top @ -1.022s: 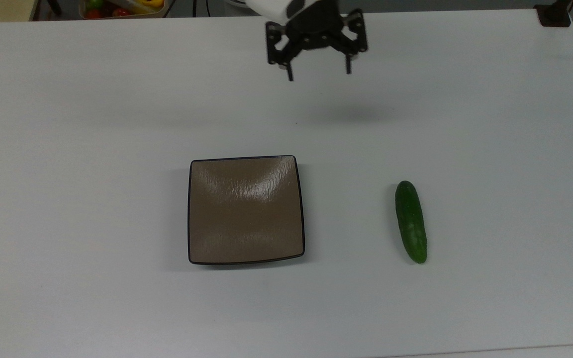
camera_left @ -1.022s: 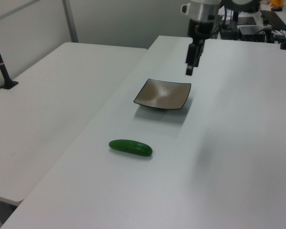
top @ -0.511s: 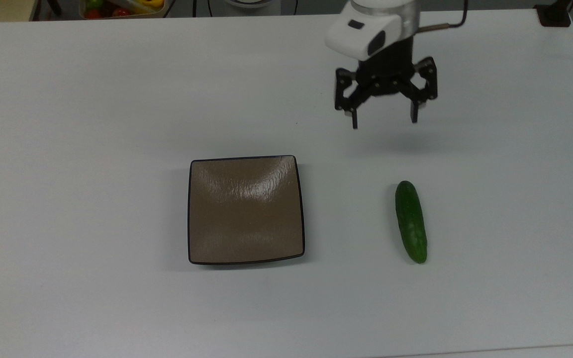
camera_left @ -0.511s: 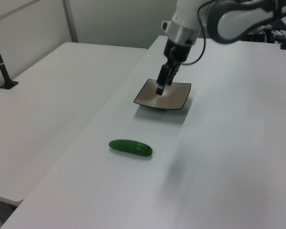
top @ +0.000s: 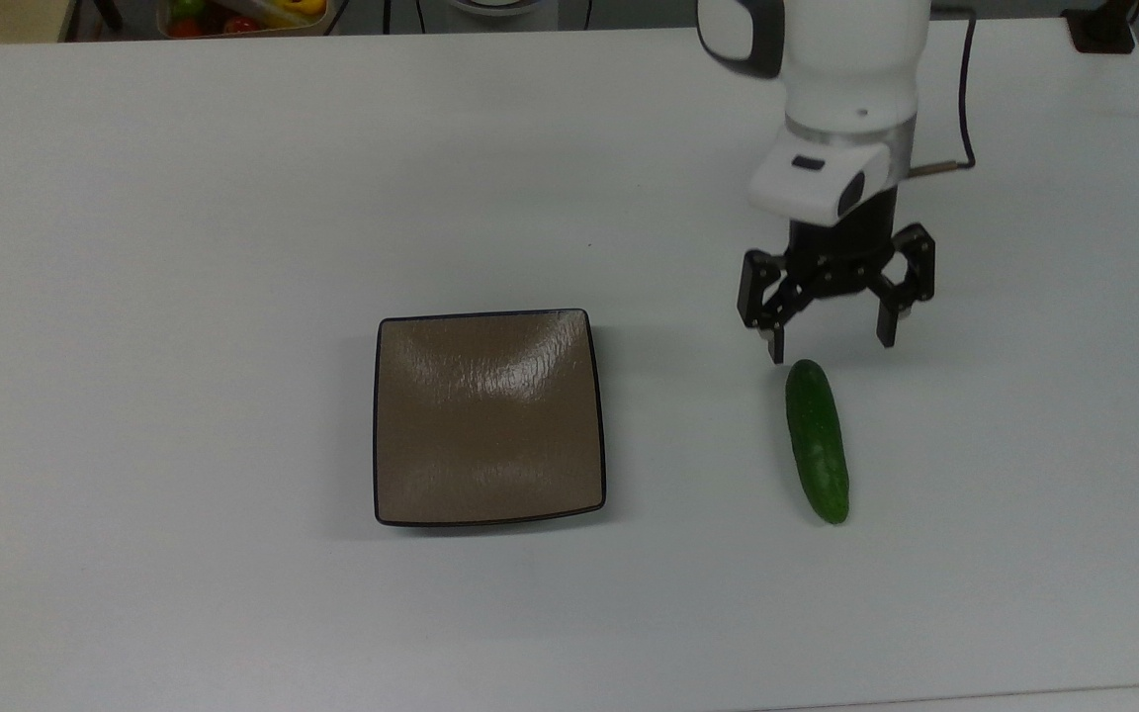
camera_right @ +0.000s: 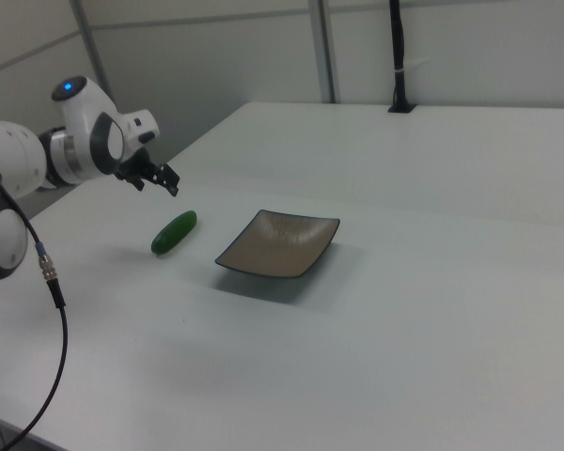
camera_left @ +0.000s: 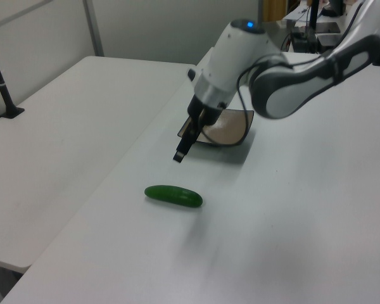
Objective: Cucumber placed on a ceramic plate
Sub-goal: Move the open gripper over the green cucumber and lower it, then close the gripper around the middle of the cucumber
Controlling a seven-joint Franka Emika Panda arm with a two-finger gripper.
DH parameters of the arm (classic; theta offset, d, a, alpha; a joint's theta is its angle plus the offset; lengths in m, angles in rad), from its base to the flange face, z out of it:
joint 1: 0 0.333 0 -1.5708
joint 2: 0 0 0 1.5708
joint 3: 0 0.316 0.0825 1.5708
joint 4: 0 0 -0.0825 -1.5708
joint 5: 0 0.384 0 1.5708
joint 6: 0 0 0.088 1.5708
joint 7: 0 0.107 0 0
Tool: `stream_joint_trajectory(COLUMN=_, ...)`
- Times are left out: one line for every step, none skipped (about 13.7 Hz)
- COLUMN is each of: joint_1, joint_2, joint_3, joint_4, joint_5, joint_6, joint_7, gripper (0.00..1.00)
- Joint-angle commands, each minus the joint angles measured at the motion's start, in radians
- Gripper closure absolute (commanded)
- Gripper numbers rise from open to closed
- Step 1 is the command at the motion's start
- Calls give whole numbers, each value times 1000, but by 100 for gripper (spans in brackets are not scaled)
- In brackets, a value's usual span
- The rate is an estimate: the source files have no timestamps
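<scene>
Top view: I see cucumber lying flat on white table, to plate's right and well apart from it. Long axis runs near-vertical in frame, lower end leaning slightly right. In left view, cucumber lies nearly crosswise. Ceramic plate sits bare, square to table edges. Gripper hovers just beyond cucumber's upper end in top view, fingers spread wide, holding nothing; it's well above table. No readable writing or labels I can make out.
</scene>
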Motion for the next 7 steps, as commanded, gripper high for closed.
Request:
stream_joint_trajectory(joint_1=20, joint_2=148, joint_3=-18, joint_4=136, joint_5=-82, joint_6=57, joint_7=58, gripper=0)
stream_joint_trajectory(joint_1=21, joint_2=172, joint_3=-18, joint_4=146, joint_5=-126, joint_6=86, joint_7=97, gripper=0)
stream_joint_trajectory(joint_1=21, joint_2=188, joint_3=-18, joint_4=146, joint_5=-152, joint_6=103, joint_7=117, gripper=0)
stream_joint_trajectory(joint_1=21, joint_2=206, joint_3=-18, joint_4=152, joint_5=-172, joint_6=115, joint_7=131, gripper=0)
stream_joint_trajectory(joint_1=23, joint_2=234, joint_3=-18, joint_4=161, joint_5=-201, joint_6=132, joint_7=149, gripper=0)
stream_joint_trajectory(joint_1=23, joint_2=254, joint_3=-18, joint_4=172, joint_5=-222, joint_6=140, joint_7=163, gripper=0)
stream_joint_trajectory(joint_1=26, joint_2=271, joint_3=-18, joint_4=184, joint_5=-240, joint_6=143, joint_7=177, gripper=0)
